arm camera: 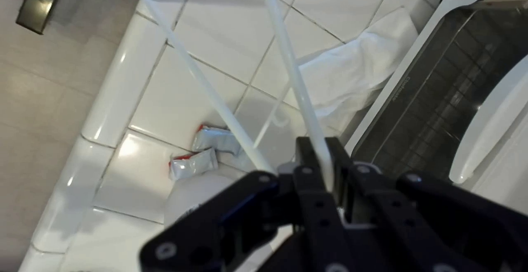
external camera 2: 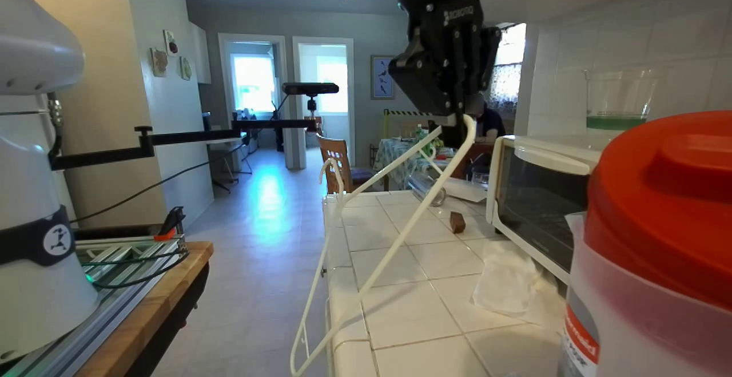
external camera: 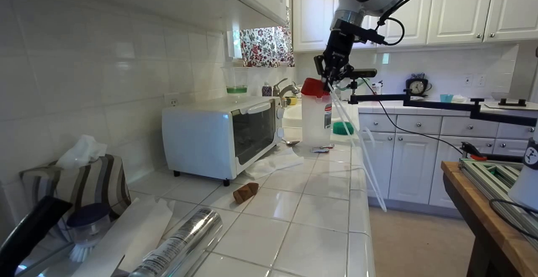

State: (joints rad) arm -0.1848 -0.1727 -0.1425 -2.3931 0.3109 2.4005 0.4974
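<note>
Okay, the tool (arm camera: pixel 321 148) was pinching one bar of the white hanger (arm camera: pixel 293 69), jaws pressed in on both sides of the plastic; in an exterior view the hanger slanted from the grip down toward 7 o'clock, hook at 8 o'clock, lower end hanging out past the edge of the worktop (external camera 2: pixel 400 262); could not tell whether any part of it touched that edge; in the wrist view, from the tool, two small packets (arm camera: pixel 215 139) lay at 9 o'clock; crumpled white sheet (arm camera: pixel 359 65) at 1 o'clock, paper or cloth unclear; toaster oven (arm camera: pixel 429 90) at 2 o'clock, just beside the sheet; in an exterior view, from the tool, the red-lidded container (external camera 2: pixel 657 222) stood upright at 4 o'clock; brown block (external camera 2: pixel 457 222) at 6 o'clock, down on the worktop; in an exterior view, from that block, a silver cylinder (external camera: pixel 180 243) lay on its side at 8 o'clock; striped tissue box (external camera: pixel 84 180) at 9 o'clock.
</note>
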